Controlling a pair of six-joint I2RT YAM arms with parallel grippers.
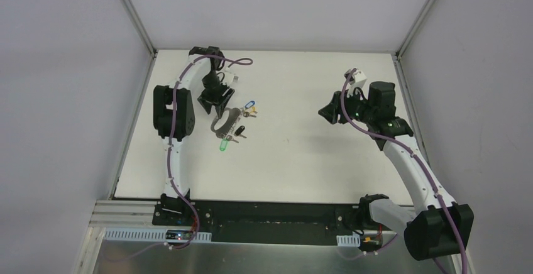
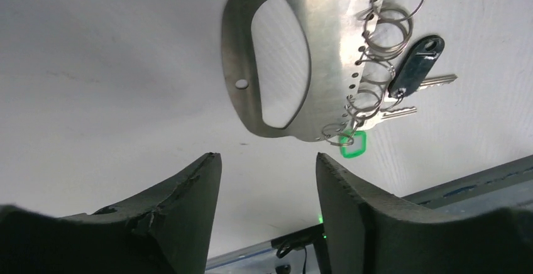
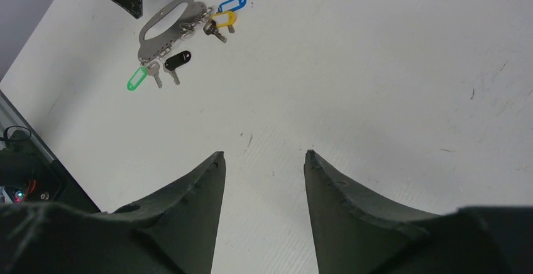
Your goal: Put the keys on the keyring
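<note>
The keyring [image 1: 225, 122] is a flat pale silver oval loop lying on the white table, with small wire rings along one edge. Keys hang from those rings: a blue tag [image 1: 251, 105], a yellow tag [image 1: 244, 112], a black tag [image 1: 238, 133] and a green tag [image 1: 223, 145]. My left gripper [image 1: 218, 105] hovers just behind the keyring, open and empty. In the left wrist view the keyring [image 2: 317, 48], black tag [image 2: 416, 63] and green tag [image 2: 353, 145] lie just beyond the open gripper [image 2: 267, 161]. My right gripper [image 1: 324, 114] is open and empty, far to the right. The right wrist view shows the keyring [image 3: 164, 26] in the distance beyond the open gripper [image 3: 263, 154].
The table [image 1: 302, 161] is white, with metal frame posts at its back corners and pale walls around it. A dark rail with cables [image 1: 270, 214] runs along the near edge between the arm bases.
</note>
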